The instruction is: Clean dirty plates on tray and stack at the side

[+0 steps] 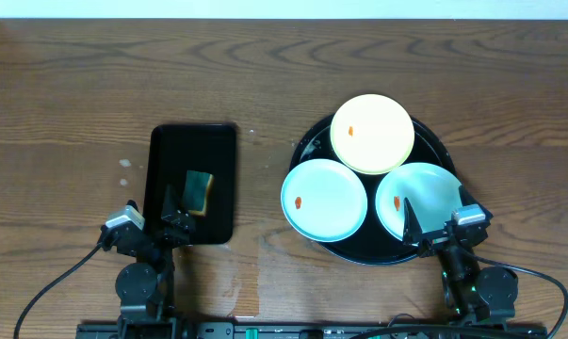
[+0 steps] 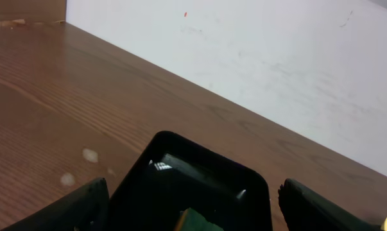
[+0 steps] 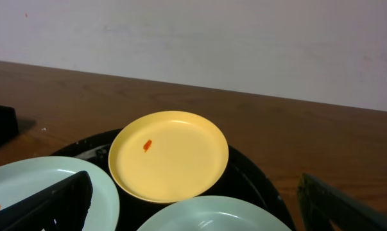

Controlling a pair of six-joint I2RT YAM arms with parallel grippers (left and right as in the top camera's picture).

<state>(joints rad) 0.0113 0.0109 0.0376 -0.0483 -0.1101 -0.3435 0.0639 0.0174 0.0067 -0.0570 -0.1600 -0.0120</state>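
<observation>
Wood-grain table (image 1: 76, 94) filled the overhead view. On its right half sat the round black tray (image 1: 368, 252), and the smaller rectangular black tray (image 1: 175, 151) lay left of centre, well apart from it.

Three plates crowded the round tray. The pale yellow plate (image 1: 372, 133) sat at the top, its lower edge meeting both others. One mint-blue plate (image 1: 323, 199) lay at lower left, reaching over the tray's left rim. The other mint-blue plate (image 1: 425, 193) lay at lower right.

The right gripper (image 1: 441, 221) hung over that lower-right plate with its fingers spread wide and nothing between them. The left gripper (image 1: 150, 218) was likewise spread and empty, over the near end of the rectangular tray.

A green-and-yellow sponge (image 1: 201, 191) lay in the rectangular tray's lower right part. Each plate carried a small orange smear (image 1: 350, 131).
</observation>
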